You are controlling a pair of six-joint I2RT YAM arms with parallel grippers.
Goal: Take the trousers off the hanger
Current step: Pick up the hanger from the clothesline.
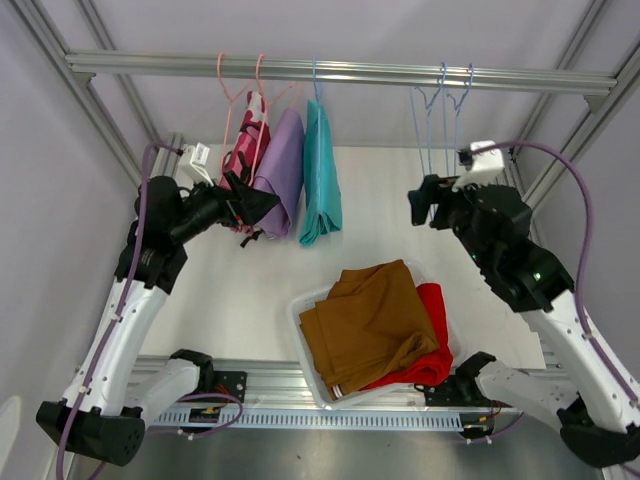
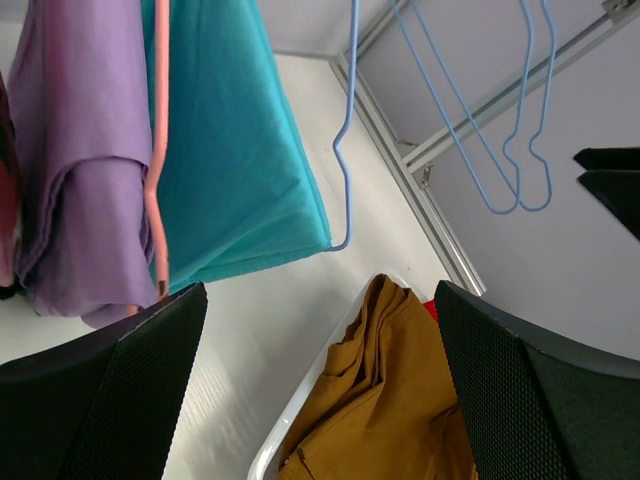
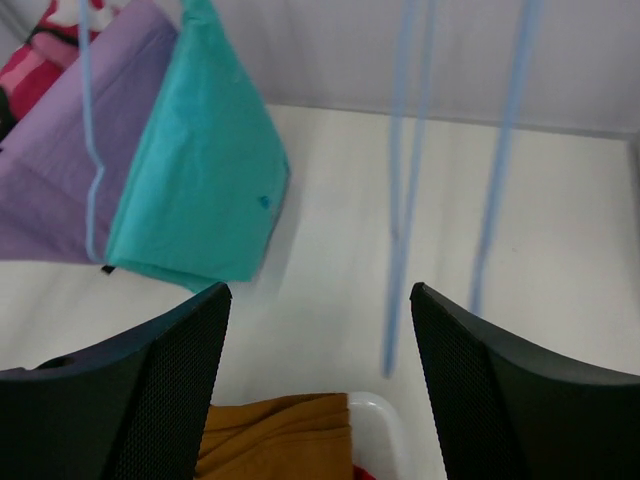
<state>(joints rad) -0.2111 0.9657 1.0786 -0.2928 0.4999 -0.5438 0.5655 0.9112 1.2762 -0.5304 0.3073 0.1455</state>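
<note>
Teal trousers (image 1: 320, 175) hang on a blue hanger (image 1: 316, 85) from the rail (image 1: 340, 70). Lilac trousers (image 1: 281, 170) and pink camouflage trousers (image 1: 243, 150) hang left of them on pink hangers (image 1: 228, 90). Mustard-brown trousers (image 1: 366, 325) and red trousers (image 1: 432, 340) lie in the white bin (image 1: 300, 310). My left gripper (image 1: 262, 205) is open and empty, right beside the lilac trousers (image 2: 80, 150); the teal trousers (image 2: 230, 150) show beyond it. My right gripper (image 1: 422, 200) is open and empty, level with the lower ends of two empty blue hangers (image 1: 440, 100).
Aluminium frame posts (image 1: 575, 150) stand at both sides of the white table (image 1: 230, 290). The two empty blue hangers (image 3: 410, 180) hang just ahead of the right gripper (image 3: 320, 330). The bin rim (image 2: 300, 420) lies below the left gripper (image 2: 320, 340).
</note>
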